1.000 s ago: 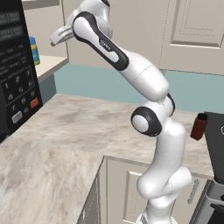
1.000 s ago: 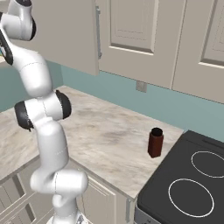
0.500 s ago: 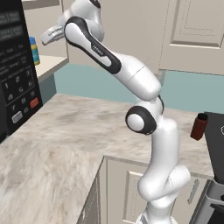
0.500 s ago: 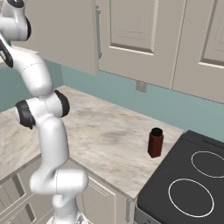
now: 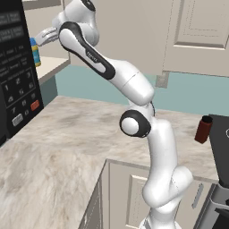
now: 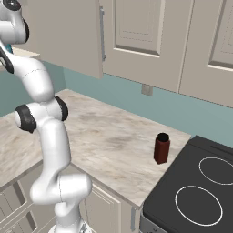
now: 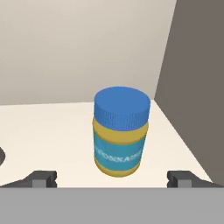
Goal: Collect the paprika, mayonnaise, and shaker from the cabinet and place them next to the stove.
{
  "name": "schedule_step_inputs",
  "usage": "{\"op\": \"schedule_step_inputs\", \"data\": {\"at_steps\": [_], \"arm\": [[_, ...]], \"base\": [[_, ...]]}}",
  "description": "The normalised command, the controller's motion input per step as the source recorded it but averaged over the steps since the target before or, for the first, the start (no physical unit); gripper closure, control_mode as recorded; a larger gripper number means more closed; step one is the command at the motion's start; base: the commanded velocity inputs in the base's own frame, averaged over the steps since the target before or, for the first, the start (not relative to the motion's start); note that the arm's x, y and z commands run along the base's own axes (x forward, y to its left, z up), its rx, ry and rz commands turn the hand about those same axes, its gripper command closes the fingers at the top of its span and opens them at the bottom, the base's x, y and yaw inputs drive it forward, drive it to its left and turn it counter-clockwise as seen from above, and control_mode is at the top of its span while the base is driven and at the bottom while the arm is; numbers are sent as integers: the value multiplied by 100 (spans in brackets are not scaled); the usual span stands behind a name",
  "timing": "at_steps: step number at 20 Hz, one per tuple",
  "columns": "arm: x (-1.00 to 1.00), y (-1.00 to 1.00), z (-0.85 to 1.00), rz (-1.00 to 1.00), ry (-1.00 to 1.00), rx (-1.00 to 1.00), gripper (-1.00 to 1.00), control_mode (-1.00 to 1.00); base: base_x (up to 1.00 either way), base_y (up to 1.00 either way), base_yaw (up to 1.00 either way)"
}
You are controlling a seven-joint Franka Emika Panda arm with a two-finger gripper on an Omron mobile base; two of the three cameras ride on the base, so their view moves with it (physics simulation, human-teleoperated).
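A glossy white arm (image 5: 156, 147) of rounded tubular segments is seen, joined by dark grey-black ring joints, with a black band bearing small white lettering along the upper link and a bulbous white base at the bottom.

Left base view: cam behind arm, to its left, looking fwd and down over marble counter (image 5: 58, 147) toward microwave (image 5: 15, 71) and wall cabinets. Right base view: cam behind arm, to its right, same counter seen toward stove (image 6: 195, 191). Both share arm, counter, paprika (image 6: 161, 148) beside stove. Hand view: close-up along gripper (image 7: 113, 180) into cabinet (image 7: 65, 127), mayonnaise (image 7: 120, 131) near, centred.
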Motion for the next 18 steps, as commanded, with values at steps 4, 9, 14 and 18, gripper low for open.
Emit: {"op": "schedule_step_inputs", "data": {"at_steps": [4, 9, 14, 18], "arm": [[20, 1, 0, 0, 0, 0, -100, -100], [15, 1, 0, 0, 0, 0, -100, -100], [13, 16, 0, 0, 0, 0, -100, -100], [12, 26, 1, 0, 0, 0, -100, -100]], "base": [[0, 0, 0], [0, 0, 0], [0, 0, 0], [0, 0, 0]]}}
